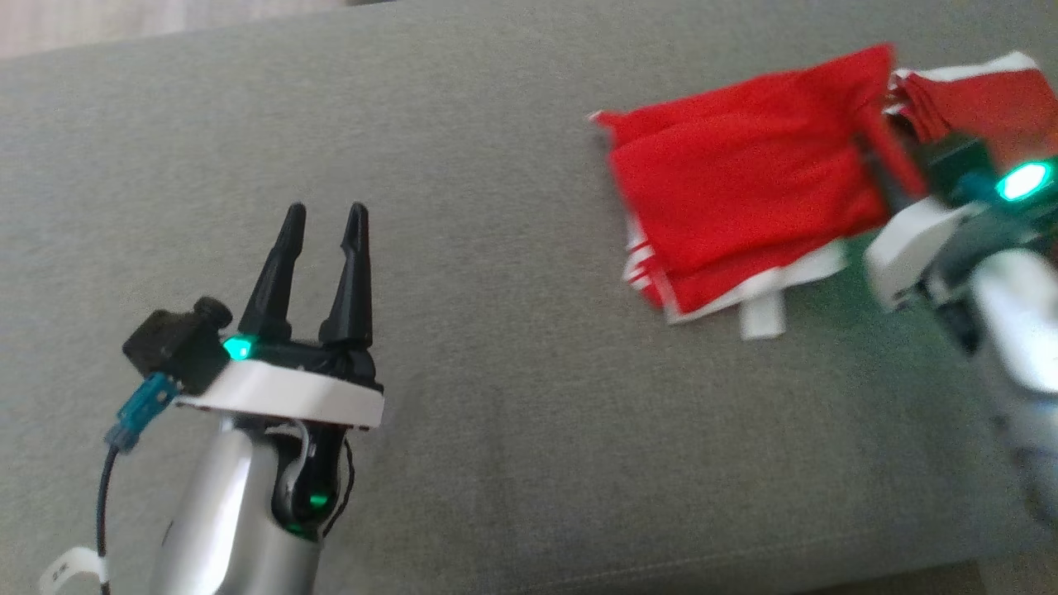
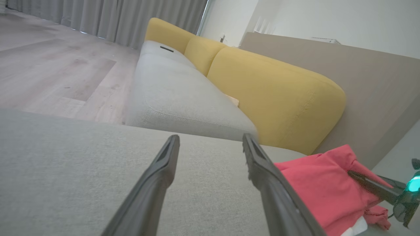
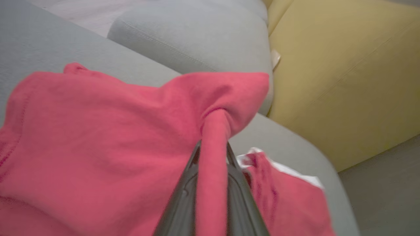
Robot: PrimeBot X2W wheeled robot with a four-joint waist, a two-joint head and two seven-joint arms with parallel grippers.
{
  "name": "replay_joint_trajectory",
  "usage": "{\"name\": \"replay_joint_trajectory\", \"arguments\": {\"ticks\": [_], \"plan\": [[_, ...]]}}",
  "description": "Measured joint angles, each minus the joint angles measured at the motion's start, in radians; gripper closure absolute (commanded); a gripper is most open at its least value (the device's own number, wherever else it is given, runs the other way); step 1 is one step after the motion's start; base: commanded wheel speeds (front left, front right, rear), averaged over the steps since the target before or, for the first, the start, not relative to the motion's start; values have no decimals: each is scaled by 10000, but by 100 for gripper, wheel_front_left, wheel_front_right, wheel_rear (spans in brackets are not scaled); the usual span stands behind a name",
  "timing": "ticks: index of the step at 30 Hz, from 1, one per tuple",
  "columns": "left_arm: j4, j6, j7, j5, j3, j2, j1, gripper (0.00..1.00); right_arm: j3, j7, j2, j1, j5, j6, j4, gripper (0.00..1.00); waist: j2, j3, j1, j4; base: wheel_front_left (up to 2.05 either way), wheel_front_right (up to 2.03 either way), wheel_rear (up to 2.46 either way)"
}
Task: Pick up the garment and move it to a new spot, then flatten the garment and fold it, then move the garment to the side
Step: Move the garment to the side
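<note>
- Garment [image 1: 736, 190], red with white trim, is lying folded on the grey cushion [image 1: 496, 454], its long axis running crosswise, leftward from the right gripper [image 3: 212, 149].
- Right gripper is pinching a raised ridge of red cloth at the garment's near end.
- Left gripper [image 1: 326, 213] is hanging with its fingers spread, and the garment is sitting well off to its right.

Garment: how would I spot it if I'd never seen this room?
Find the grey seat by the yellow backrest. On it, toward the robot's right, lies the garment, folded and pinched in the jaws of the right gripper. It is bright red with white trim, unlike the plain grey and yellow around it.
</note>
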Motion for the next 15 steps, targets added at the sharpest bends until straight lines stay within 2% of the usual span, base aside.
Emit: {"name": "replay_joint_trajectory", "arguments": {"ticks": [6, 15], "plan": [[-36, 0, 0, 6, -276, 2, -511, 0, 17, 637, -1651, -440, 309, 0, -798, 100, 0, 463, 0, -381, 0, 0, 0], [81, -17, 0, 121, -257, 6, -696, 0, -922, 1200, -3277, -530, 109, 0, -667, 100, 0, 1140, 1, -289, 0, 0, 0]]}}
